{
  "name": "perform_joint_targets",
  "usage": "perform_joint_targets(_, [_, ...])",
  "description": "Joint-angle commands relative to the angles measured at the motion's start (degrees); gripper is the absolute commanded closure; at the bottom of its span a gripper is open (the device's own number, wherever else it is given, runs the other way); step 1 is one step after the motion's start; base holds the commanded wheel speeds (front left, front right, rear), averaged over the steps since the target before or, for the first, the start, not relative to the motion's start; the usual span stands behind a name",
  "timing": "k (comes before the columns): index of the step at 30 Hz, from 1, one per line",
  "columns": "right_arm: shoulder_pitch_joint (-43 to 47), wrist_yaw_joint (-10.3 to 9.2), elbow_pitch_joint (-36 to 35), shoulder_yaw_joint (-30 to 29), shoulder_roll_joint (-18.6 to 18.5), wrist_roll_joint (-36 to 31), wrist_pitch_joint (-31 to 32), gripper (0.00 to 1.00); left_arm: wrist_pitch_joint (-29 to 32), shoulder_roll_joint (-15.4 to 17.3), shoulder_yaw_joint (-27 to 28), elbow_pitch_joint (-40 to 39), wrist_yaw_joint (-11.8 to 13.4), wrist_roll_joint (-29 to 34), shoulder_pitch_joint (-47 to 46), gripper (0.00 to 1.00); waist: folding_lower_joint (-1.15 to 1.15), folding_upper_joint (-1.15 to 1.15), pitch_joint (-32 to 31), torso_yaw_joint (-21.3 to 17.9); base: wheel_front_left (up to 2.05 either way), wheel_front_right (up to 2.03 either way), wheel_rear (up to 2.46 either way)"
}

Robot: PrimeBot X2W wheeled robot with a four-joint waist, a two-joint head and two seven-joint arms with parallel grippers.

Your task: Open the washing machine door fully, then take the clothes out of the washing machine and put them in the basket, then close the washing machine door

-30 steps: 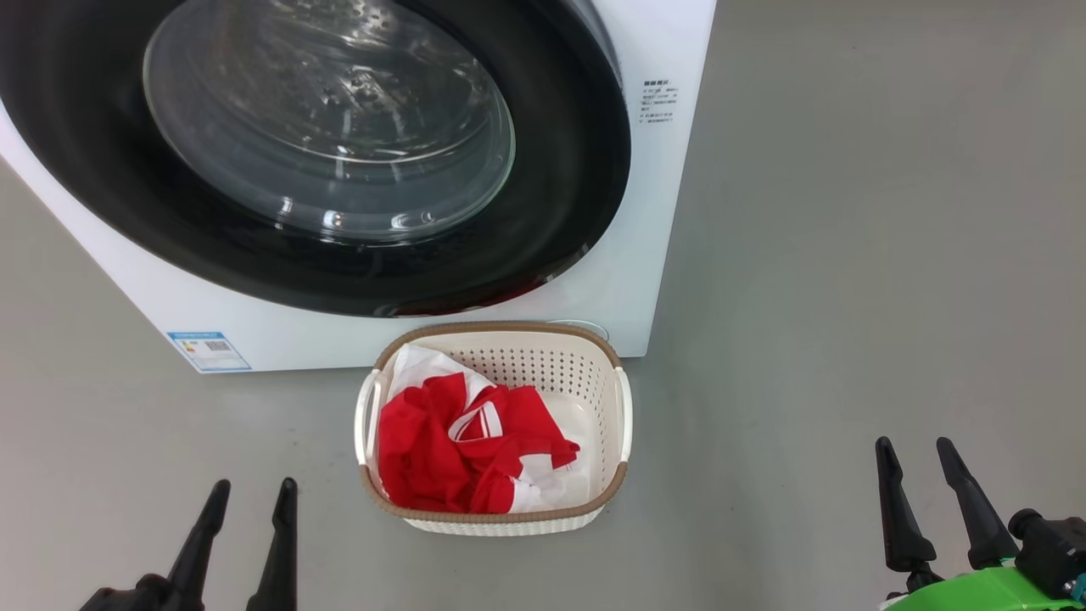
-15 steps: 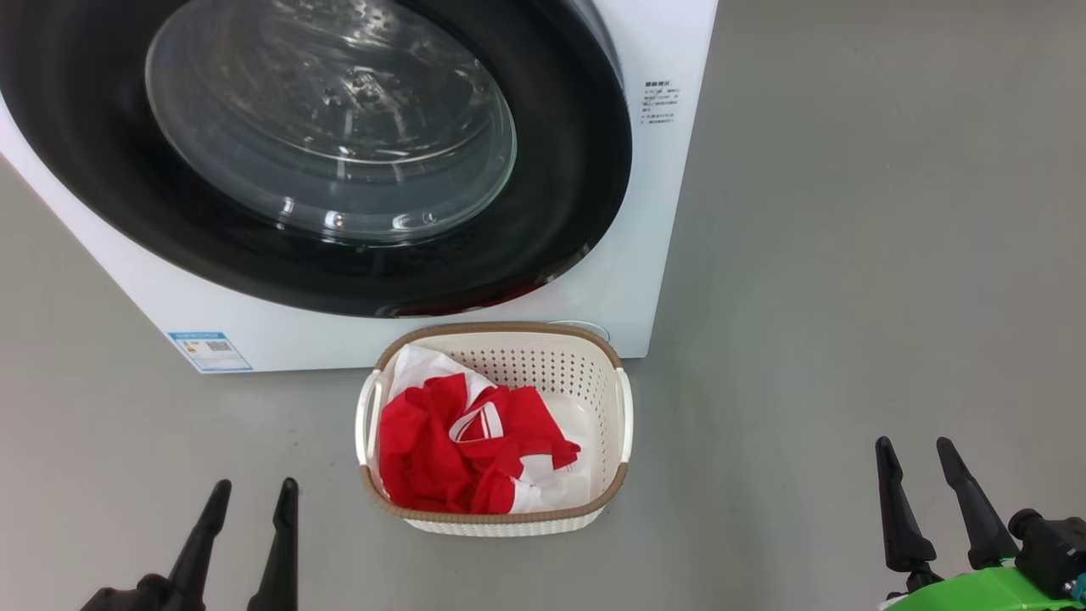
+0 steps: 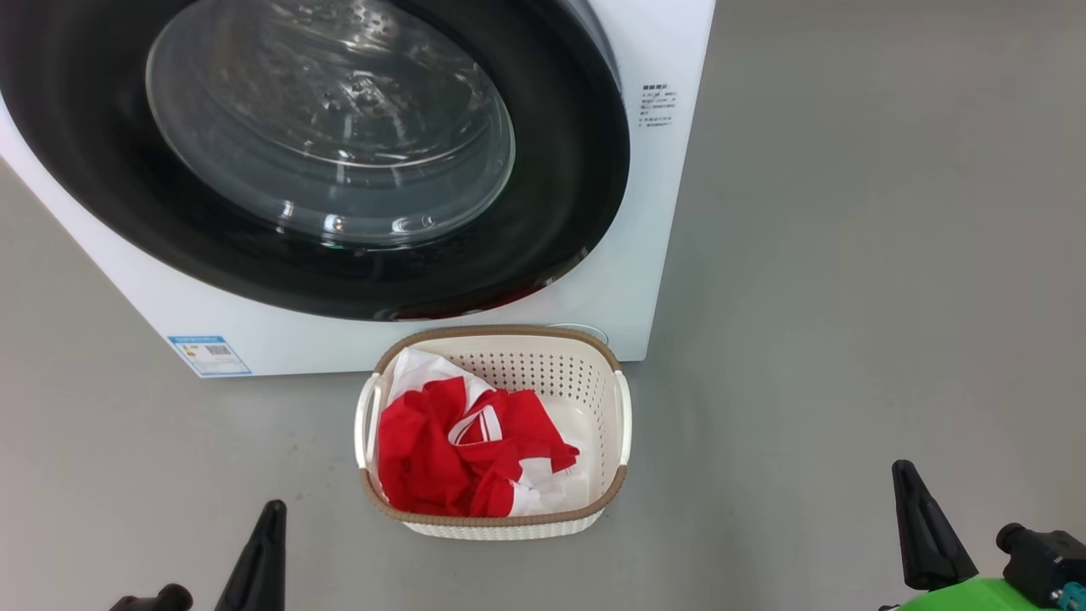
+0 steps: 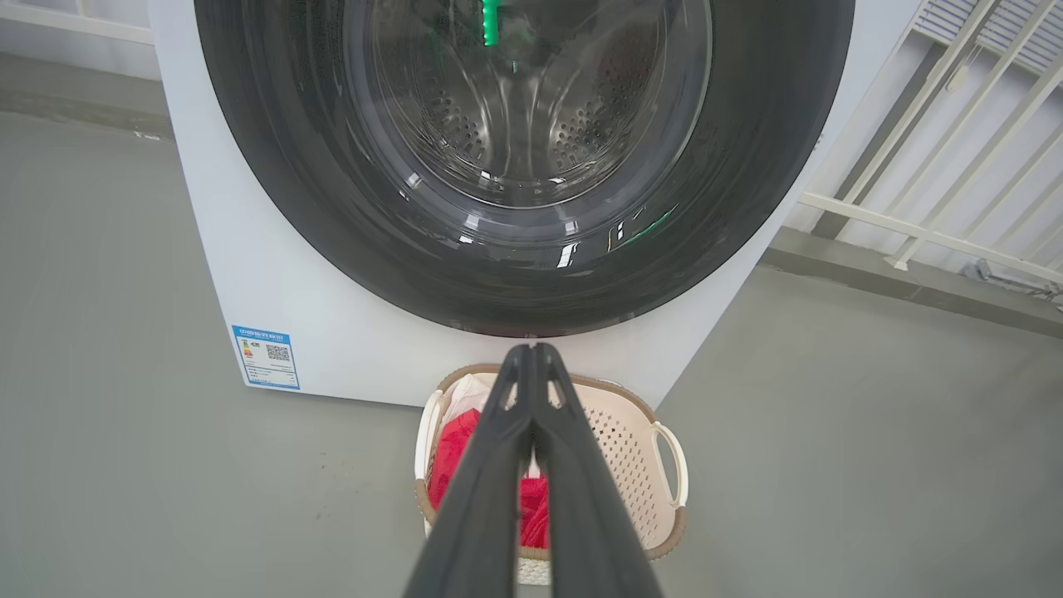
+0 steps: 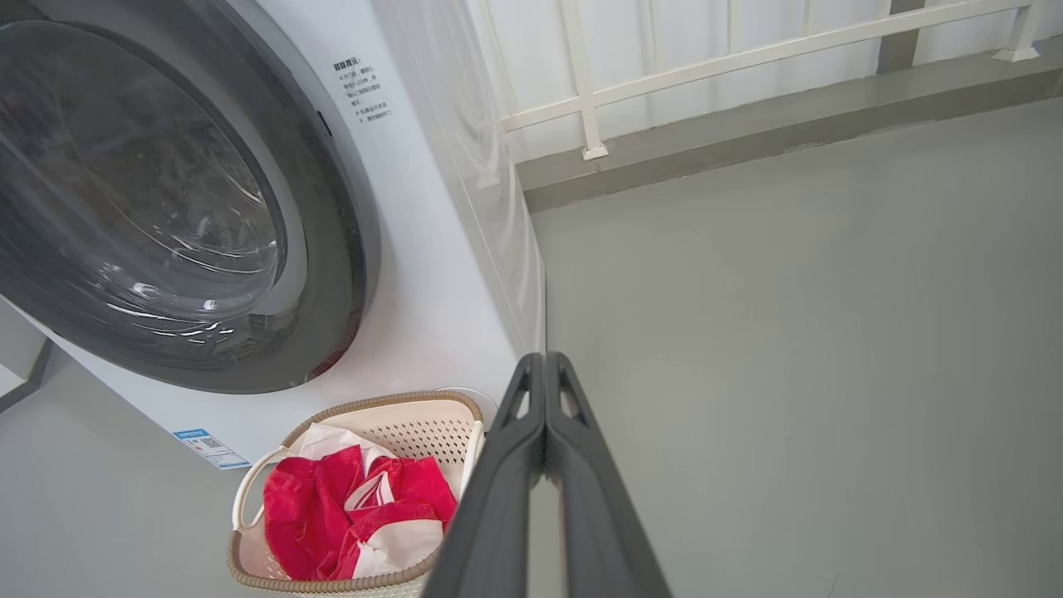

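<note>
door (image 3: 556,212) sat closed | clothes (image 3: 433,462) lay in basket (image 3: 496,332) by washer (image 3: 666,255) | left claw (image 4: 525,353) closed, empty | right claw (image 5: 544,360) closed, empty

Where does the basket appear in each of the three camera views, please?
Head view: bottom centre, the basket right in front of the washing machine.
Left wrist view: bottom centre, partly behind the left gripper.
Right wrist view: lower left, beside the right gripper.
Shared landmark: the blue label on the machine's front, left of the basket in every view.
</note>
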Motion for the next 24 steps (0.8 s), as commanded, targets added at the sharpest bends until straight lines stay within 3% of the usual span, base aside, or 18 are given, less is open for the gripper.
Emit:
perform_joint_targets(1, [-0.3, 0.00, -1.4, 0.1, -0.5, 1.9, 0.4, 1.00, 0.3, 0.7, 0.4, -1.2, 0.0, -1.6, -0.3, 1.00, 0.11, 0.00, -0.2, -0.1, 0.00, 0.00, 0.00])
perform_joint_targets(7, [-0.9, 0.00, -1.2, 0.2, -0.6, 5.5, 1.4, 1.00, 1.2, 0.6, 0.5, -0.9, 0.0, -5.2, -0.7, 1.00, 0.00, 0.00, -0.4, -0.3, 0.00, 0.00, 0.00])
perform_joint_targets(24, [-2.4, -0.01, -1.1, 0.4, -1.1, 15.4, 4.1, 1.00, 3.7, 0.4, 1.1, -0.3, -0.1, -15.1, -2.0, 1.00, 0.00, 0.00, -1.1, -0.8, 0.00, 0.00, 0.00])
